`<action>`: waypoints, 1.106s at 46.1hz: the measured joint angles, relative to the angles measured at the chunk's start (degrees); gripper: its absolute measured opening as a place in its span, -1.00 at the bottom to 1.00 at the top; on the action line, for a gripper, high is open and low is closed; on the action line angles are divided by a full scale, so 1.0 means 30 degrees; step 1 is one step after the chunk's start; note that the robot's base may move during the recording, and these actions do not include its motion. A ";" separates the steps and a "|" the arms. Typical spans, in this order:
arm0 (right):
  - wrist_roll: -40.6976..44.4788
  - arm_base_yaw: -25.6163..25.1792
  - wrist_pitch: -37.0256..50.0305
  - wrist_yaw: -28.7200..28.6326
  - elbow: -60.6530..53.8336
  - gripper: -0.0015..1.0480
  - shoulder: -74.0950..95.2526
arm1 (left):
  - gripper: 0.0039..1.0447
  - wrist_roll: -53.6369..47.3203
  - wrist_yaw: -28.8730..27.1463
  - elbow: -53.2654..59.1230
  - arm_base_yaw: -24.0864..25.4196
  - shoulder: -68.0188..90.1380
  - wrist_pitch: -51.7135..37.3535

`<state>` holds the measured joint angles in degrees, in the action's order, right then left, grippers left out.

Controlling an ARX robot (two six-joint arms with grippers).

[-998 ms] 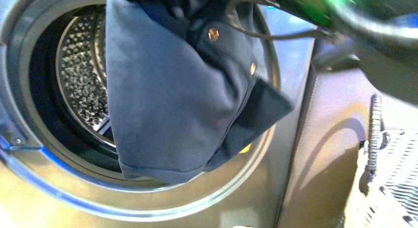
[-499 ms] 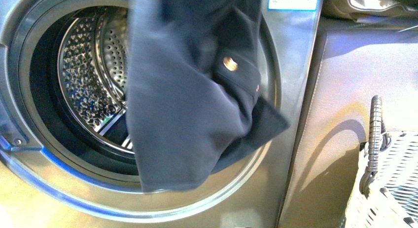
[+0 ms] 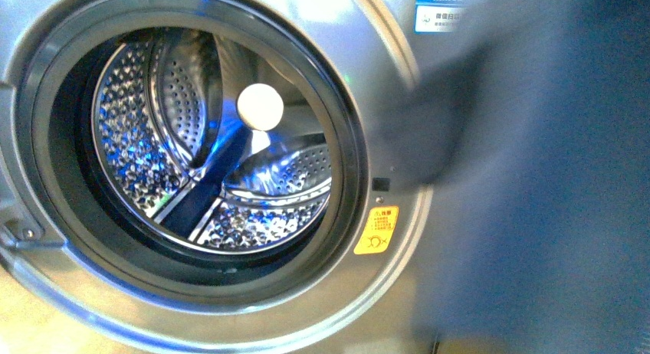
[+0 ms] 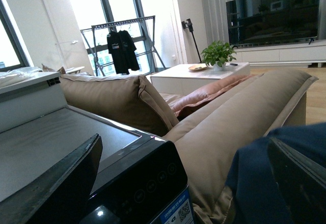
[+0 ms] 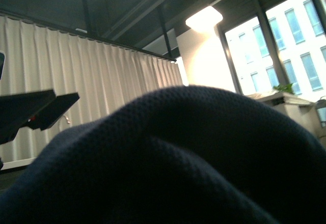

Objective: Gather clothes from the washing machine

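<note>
Hanging just right of the washing machine's (image 3: 360, 308) porthole, the clothes (image 3: 536, 185) form a blurred navy sheet hiding the machine's right edge. The perforated steel drum (image 3: 153, 116) shows through the opening, with a yellow warning sticker (image 3: 376, 230) beside the gasket (image 3: 349, 162). Fine-knit navy fabric smothers the right wrist view, so the right gripper's hold cannot be told. The left gripper (image 4: 183, 147) gapes wide above the machine's top, holding nothing, with navy cloth beside one finger (image 4: 300, 178) and beige cushions (image 4: 244, 117) behind.

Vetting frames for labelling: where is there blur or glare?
Front view: the clothes are a blurred dark mass on the right, the washing machine sharp. Left wrist view: windows blown out. Right wrist view: ceiling lamp glares, clothes' weave in focus.
</note>
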<state>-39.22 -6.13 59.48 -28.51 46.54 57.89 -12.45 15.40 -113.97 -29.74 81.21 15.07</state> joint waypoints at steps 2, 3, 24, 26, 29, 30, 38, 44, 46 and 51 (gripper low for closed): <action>-0.0204 -0.0787 -0.0415 -0.0342 0.0284 -0.86 -0.0313 | 0.88 -0.0007 0.0000 0.0000 -0.0007 0.0000 0.0000; -0.0393 -0.1341 -0.0554 -0.0576 0.0415 -0.86 -0.0481 | 0.88 0.0000 0.0000 0.0000 -0.0007 0.0000 0.0000; 0.0823 -1.0601 -0.4750 -0.5413 -0.2200 -0.86 -0.0313 | 0.88 -0.0007 0.0000 -0.0022 -0.0007 -0.0007 0.0000; 0.2244 -1.0856 -0.6608 -0.5705 -0.3177 -0.86 -0.0189 | 0.88 -0.0007 0.0000 -0.0022 -0.0007 -0.0007 0.0000; 0.4306 -1.0877 -0.8961 -0.5894 -0.4444 -0.86 -0.0131 | 0.88 0.0000 0.0000 -0.0022 -0.0007 -0.0007 0.0000; 0.4787 -1.0841 -0.9617 -0.5887 -0.4801 -0.86 -0.0066 | 0.88 -0.0007 0.0000 -0.0022 -0.0007 -0.0007 0.0000; 0.9384 -1.0214 -1.3486 -0.5129 -0.6929 -0.42 0.1858 | 0.88 -0.0007 0.0000 -0.0036 0.0000 -0.0022 0.0000; 1.0775 -0.9792 -1.5220 -0.5683 -0.8123 0.12 0.3060 | 0.88 -0.0007 0.0000 -0.0036 -0.0007 -0.0029 0.0000; 1.0739 -0.9712 -1.5511 -0.5967 -0.8123 0.25 0.2783 | 0.88 -0.0007 0.0000 -0.0036 -0.0007 -0.0029 0.0000; 1.0200 -0.9508 -1.6487 -0.6659 -0.8080 0.58 0.1625 | 0.88 -0.0007 0.0000 -0.0044 0.0000 -0.0044 0.0000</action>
<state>-8.62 -34.65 10.02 -48.49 22.30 62.76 -12.47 15.40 -114.10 -29.74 81.08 15.07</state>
